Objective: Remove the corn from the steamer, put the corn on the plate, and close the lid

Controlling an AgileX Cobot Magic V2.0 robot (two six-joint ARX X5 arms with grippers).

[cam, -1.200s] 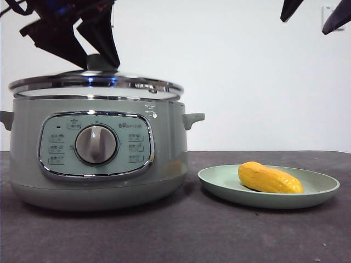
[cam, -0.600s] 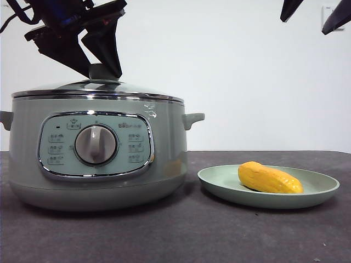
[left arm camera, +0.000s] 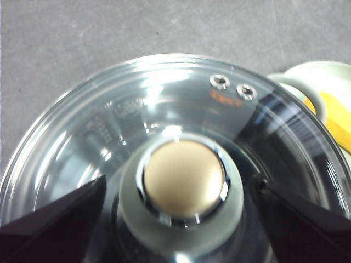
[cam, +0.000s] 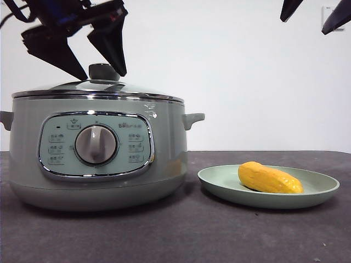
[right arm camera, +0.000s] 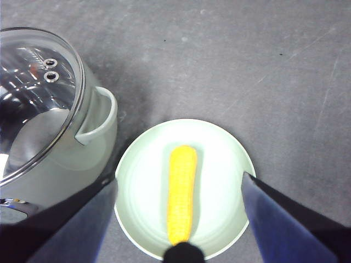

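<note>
A plain white wall (cam: pixel 247 76) backs the dark grey bench (cam: pixel 181 230). The steamer (cam: pixel 93 159) wears its lid (cam: pixel 93 90); the left gripper (cam: pixel 82 55) straddles the knob, jaws spread, empty. The corn (cam: pixel 270 178) lies on the plate (cam: pixel 219 183) under the wide-open, empty right gripper (right arm camera: pixel 178 219).

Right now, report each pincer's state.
Left pincer: open, straddling the lid's knob without touching.
Right pincer: open, empty, above the plate.

Low front view; overhead wrist views
</note>
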